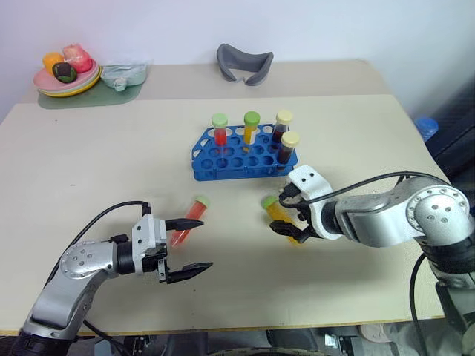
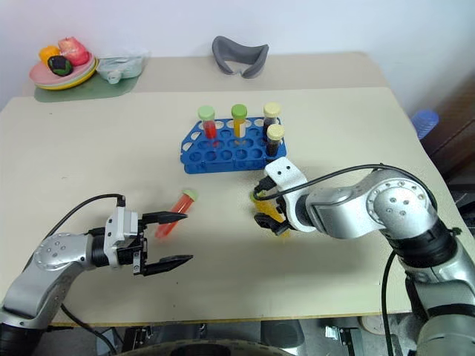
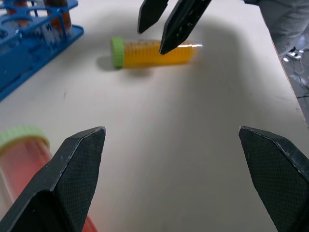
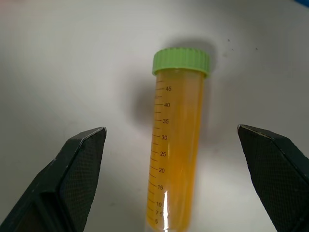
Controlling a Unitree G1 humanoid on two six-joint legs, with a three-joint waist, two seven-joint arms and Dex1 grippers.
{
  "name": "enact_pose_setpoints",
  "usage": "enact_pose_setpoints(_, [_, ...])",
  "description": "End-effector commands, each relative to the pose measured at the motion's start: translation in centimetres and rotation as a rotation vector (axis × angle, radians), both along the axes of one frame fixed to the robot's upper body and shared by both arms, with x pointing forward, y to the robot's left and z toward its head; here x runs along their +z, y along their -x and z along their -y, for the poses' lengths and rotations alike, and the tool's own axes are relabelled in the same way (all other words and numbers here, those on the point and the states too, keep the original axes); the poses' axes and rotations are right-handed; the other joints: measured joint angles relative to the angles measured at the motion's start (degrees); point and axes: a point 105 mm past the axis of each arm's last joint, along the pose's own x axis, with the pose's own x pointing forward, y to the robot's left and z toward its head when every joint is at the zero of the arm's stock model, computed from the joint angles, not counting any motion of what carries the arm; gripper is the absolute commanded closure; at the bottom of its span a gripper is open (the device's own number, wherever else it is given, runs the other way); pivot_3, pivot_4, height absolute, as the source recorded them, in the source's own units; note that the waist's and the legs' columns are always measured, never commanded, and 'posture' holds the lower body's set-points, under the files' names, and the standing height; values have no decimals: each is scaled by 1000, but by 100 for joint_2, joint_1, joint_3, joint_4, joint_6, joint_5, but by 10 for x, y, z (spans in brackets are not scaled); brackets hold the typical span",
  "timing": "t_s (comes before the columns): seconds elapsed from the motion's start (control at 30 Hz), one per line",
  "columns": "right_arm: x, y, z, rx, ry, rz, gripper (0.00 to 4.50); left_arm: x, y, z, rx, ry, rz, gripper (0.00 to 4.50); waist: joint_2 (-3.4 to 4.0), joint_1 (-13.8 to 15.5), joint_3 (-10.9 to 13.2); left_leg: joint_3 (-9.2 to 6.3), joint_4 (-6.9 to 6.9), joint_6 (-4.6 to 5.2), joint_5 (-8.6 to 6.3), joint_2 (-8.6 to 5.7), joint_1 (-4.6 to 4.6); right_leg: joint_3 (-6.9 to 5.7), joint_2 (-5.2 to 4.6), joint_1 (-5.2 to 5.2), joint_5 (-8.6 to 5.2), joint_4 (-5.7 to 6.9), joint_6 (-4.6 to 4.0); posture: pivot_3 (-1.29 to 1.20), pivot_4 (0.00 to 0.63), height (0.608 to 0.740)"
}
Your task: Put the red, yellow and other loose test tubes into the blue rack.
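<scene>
The yellow tube [image 4: 176,145] lies on the table [image 1: 89,170] — graduations read 5 to 45 — between the wide-open, empty right tool [image 4: 176,183]; the left tool [image 1: 189,248] gapes empty too.

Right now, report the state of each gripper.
Left gripper: open, holding nothing, beside the red tube.
Right gripper: open, holding nothing, jaws astride the yellow tube.
</scene>
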Motion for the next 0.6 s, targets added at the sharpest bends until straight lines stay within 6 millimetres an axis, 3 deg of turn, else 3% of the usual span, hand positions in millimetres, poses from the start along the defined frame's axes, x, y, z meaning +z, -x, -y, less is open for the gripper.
enact_pose_setpoints(0.03, [1, -3, -7, -36, -6, -1, 78, 6, -2, 0, 2, 12, 50, 0, 0, 7, 0, -1, 0, 0, 0, 0, -1, 0, 0, -1, 0, 0, 0, 0, 150, 740])
enact_pose_setpoints(0.6, [-14, -12, -13, -89, 78, -26, 78, -9, 0, -4, 0, 8, 61, 0, 1, 10, -1, -1, 3, 0, 1, 0, -22, 0, -1, -25, 0, 7, 0, 0, 150, 740])
